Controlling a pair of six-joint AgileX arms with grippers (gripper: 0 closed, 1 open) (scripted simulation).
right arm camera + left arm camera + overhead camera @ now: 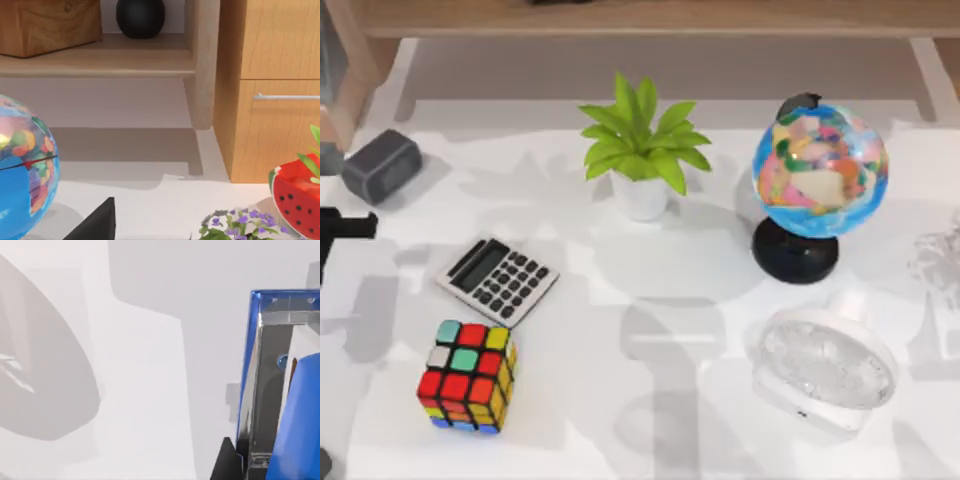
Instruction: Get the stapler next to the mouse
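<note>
The stapler, bright blue with a chrome inner channel, rises very close to the camera in the left wrist view, over bare white table. A black part of my left gripper lies right beside it. From above, my left arm juts in at the table's far left edge, between a dark grey rounded block and the calculator. I cannot tell whether that block is the mouse. A black tip of my right gripper points toward the wooden cabinet.
A grey calculator and a Rubik's cube lie front left. A potted plant stands at the back middle, a globe to its right and a white fan front right. A wooden cabinet is behind.
</note>
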